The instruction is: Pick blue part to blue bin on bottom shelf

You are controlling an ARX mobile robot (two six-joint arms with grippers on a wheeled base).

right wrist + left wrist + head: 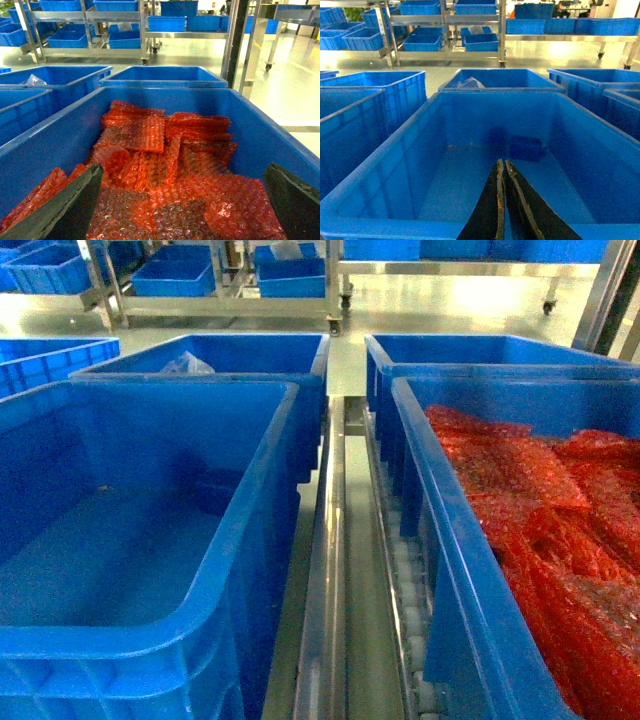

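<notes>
No writing, label, brand, number or sign can be read in any of the three views; the blue bins (150,540) and the red bubble-wrap bags (165,175) carry no legible markings.

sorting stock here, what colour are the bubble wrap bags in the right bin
Red-orange bubble wrap bags, clearest in the right wrist view.

neither arm shows in the head view. left gripper (502,200): only the finger ends in frame, bases cut by the bottom edge. right gripper (182,200): fingers cropped at the lower corners. blue part (526,148) dim against the blue bin (395,165) floor, shape unclear. clear bag (186,364) in the far bin mostly hidden behind its wall.
</notes>
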